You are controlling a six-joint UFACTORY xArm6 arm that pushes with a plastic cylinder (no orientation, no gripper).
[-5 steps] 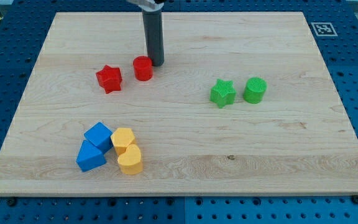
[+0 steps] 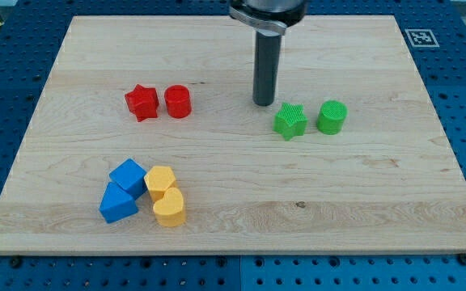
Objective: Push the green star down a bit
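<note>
The green star [image 2: 290, 121] lies on the wooden board [image 2: 362, 202], right of centre. A green cylinder [image 2: 332, 116] stands just to its right. My tip [image 2: 264, 103] rests on the board just up and to the left of the green star, a small gap away from it. The rod rises from there to the view's top.
A red star [image 2: 141, 103] and a red cylinder [image 2: 178, 102] sit side by side at the upper left. Two blue blocks [image 2: 122, 191] and two yellow blocks [image 2: 165, 195] cluster at the lower left. A marker tag [image 2: 421, 37] is at the board's top right corner.
My tip has moved right, from beside the red cylinder to just above-left of the green star. The red cylinder has shifted slightly down-left, closer to the red star.
</note>
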